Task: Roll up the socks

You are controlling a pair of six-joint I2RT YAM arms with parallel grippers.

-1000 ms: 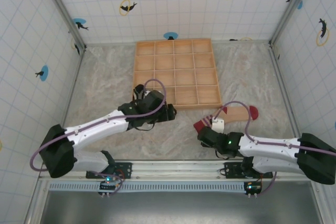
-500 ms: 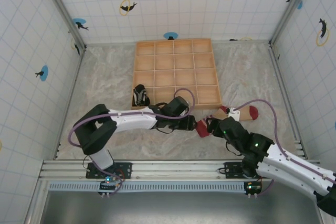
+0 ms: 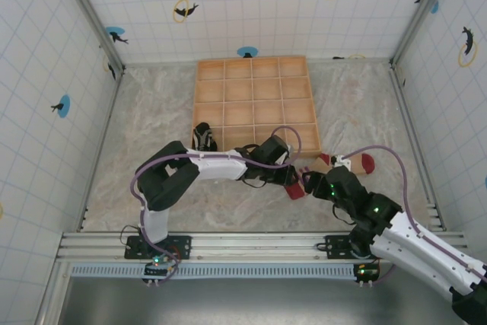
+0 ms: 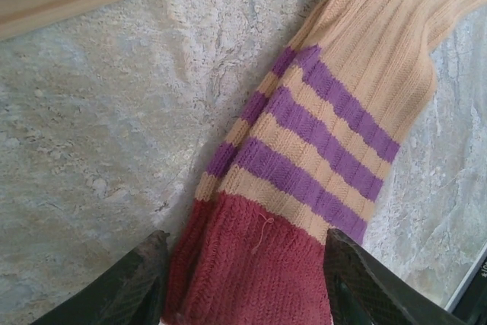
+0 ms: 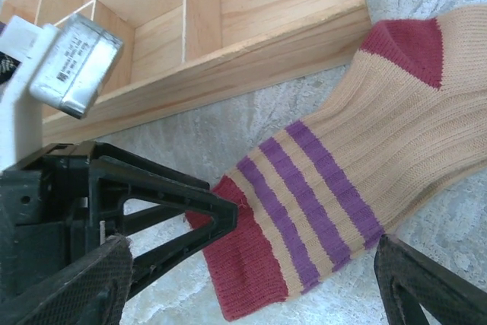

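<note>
The tan sock (image 3: 365, 163) lies flat on the table just right of the tray's near right corner, with its dark red cuff (image 4: 251, 264) pointing left. My left gripper (image 3: 293, 182) (image 4: 243, 264) is open. Its fingers (image 4: 129, 287) stand at either edge of the cuff, and the cloth lies flat between them. My right gripper (image 3: 313, 180) (image 5: 251, 279) hangs open over the cuff (image 5: 251, 264) and the purple stripes (image 5: 304, 188). The black-and-white striped sock (image 3: 202, 137) sits bunched at the tray's near left corner.
The wooden tray (image 3: 199, 97) of square compartments stands at the middle back, and its front wall (image 5: 251, 58) runs close behind the tan sock. Tiled walls close in the marbled table on three sides. Both arms meet near the tray's near right corner.
My left arm swung right from the middle of the tray's near edge to the tan sock's cuff, and its jaws narrowed. My right gripper rose over the cuff and opened wider.
</note>
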